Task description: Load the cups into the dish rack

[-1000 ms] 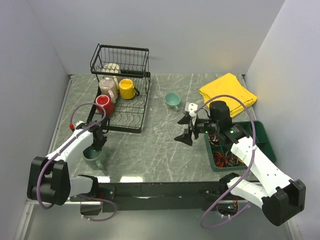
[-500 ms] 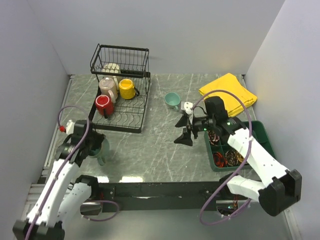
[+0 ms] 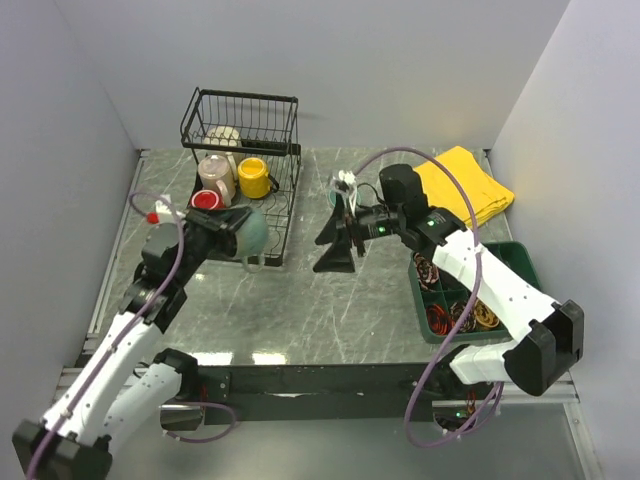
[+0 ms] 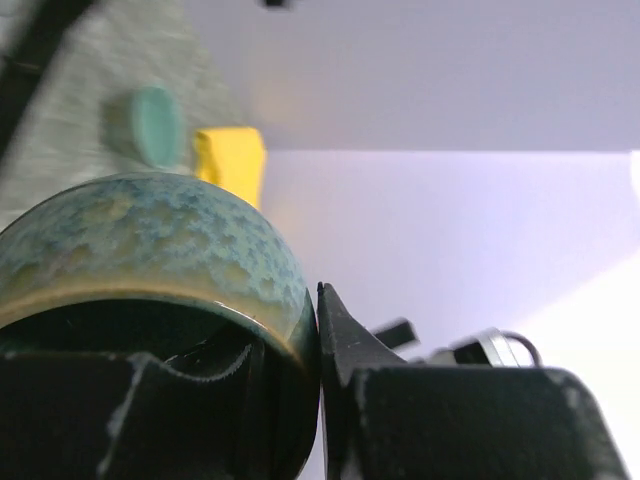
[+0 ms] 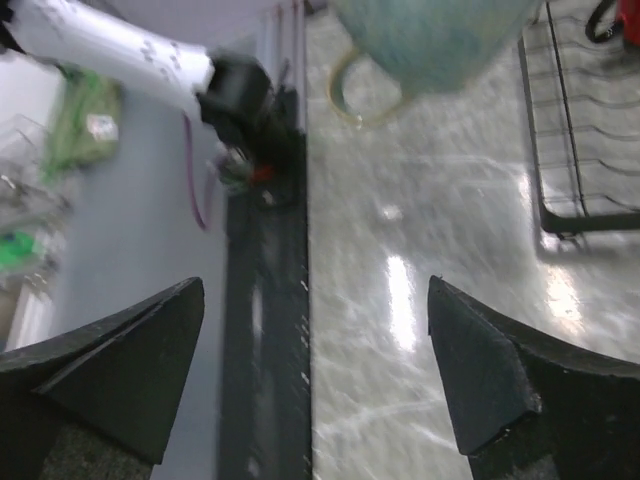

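Rack [image 3: 240, 128] holds the red mug [image 3: 206, 200], yellow mug [image 3: 253, 177], beige mug [image 3: 214, 172] and cream mug [image 3: 224, 137]. Left claw [image 3: 234, 226] is clamped on the grey-green mug [image 3: 254, 233] at its rim, holding it tilted off the tabletop [image 3: 300, 300], at the rack's near right corner. Right claw [image 3: 333, 246] hangs spread wide over mid-tabletop.

The top camera looks down from behind the arms over the whole table [image 3: 330, 300]. The left wrist camera sits close behind the left claw [image 4: 290, 345] and its mug [image 4: 150, 240]. The right wrist camera faces out past the right claw [image 5: 315, 300], probably sharing that mug.
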{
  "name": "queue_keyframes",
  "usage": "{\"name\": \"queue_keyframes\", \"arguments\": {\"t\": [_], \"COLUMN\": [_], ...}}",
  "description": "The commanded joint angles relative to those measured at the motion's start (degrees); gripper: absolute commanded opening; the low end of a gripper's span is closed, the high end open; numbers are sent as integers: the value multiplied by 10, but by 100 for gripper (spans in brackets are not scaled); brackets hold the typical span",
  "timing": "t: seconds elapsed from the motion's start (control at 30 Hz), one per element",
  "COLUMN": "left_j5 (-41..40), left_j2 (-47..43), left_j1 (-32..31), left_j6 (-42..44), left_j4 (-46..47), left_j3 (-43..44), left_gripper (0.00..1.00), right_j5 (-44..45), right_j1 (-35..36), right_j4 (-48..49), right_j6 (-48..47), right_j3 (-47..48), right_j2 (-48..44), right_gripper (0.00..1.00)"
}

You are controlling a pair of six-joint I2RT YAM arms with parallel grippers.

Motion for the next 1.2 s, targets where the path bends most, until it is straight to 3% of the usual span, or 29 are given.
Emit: {"name": "queue_keyframes", "arguments": {"t": [0.0,0.23,0.4,0.57,0.77,0.93,1.03,1.17], "left_j5": [-56,-106,-122,-149,-192,-199,-197,-191], "left_j2": [45,118,150,172,172,171,170,162], "left_j1": [-76,-140,-163,-189,-212,-216,-217,-218], "left_j6": [-38,-16,-17,-30,-27,-25,-25,-22], "left_j4": [261,405,448,497,532,527,520,504], "left_j3": [82,116,133,132,123,125,125,118], "left_gripper": [1,1,1,1,1,1,1,1], "right_j5": [-3,43,118,103,70,53,56,53], "right_j1": [7,18,18,20,28,30,30,30], "right_j4": [204,276,287,478,649,767,779,795], "right_j6": [255,421,467,564,706,823,825,831], "right_j3": [3,10,-12,-54,-20,-5,-15,-27], "right_j2": [8,40,34,43,97,141,138,137], "right_gripper": [100,100,100,100,95,63,43,0]}}
